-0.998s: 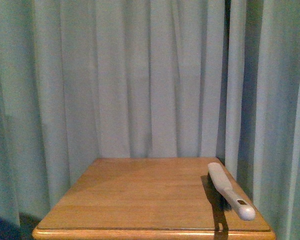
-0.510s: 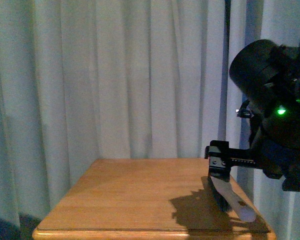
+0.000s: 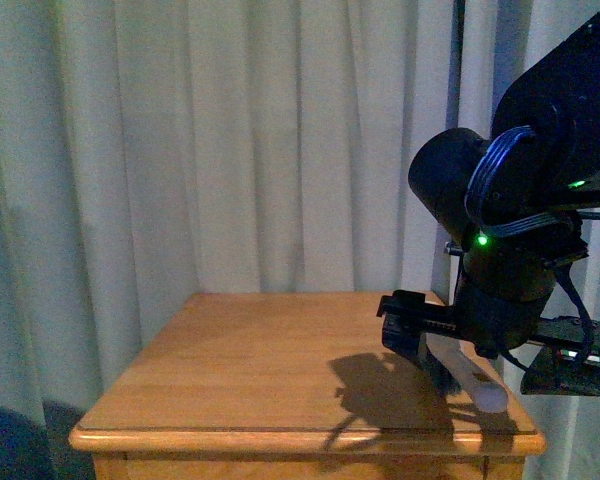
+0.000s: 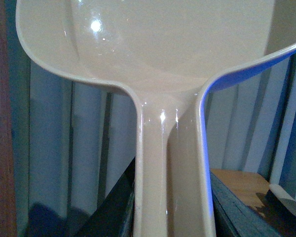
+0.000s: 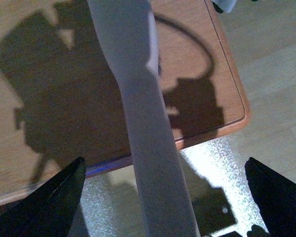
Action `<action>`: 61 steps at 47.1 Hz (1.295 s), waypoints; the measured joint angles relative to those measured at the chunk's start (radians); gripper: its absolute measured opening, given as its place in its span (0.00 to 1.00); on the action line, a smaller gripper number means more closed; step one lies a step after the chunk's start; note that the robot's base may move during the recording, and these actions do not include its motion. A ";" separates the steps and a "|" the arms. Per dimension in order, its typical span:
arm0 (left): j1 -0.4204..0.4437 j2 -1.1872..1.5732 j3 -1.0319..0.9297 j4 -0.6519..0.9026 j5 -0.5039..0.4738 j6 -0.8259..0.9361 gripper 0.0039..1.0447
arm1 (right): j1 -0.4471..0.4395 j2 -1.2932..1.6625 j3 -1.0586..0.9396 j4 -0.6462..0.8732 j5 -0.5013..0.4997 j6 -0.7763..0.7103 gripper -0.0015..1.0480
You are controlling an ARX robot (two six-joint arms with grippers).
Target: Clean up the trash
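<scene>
No wad of white paper shows in any view. My left gripper (image 4: pixel 172 212) is shut on the handle of the beige dustpan (image 4: pixel 172 44), whose scoop fills the left wrist view; this arm is out of the front view. My right gripper (image 3: pixel 410 325) hangs over the white-handled brush (image 3: pixel 475 385), which lies at the right edge of the wooden table (image 3: pixel 230 390). In the right wrist view the gripper (image 5: pixel 163 207) is open wide. The brush handle (image 5: pixel 148 138) runs between its dark fingers (image 5: pixel 54 197), apart from both.
Pale curtains (image 3: pixel 230 150) hang close behind and beside the table. The table's near right corner (image 5: pixel 237 113) and the floor (image 5: pixel 271 59) beyond it show in the right wrist view. A corner of the table (image 4: pixel 239 185) shows past the dustpan handle.
My right arm has come into the front view from the right and moved left and down over the brush. The brush has not moved.
</scene>
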 joint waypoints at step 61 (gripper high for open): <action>0.000 0.000 0.000 0.000 0.000 -0.001 0.25 | -0.019 -0.351 -0.394 0.577 -0.054 -0.351 0.21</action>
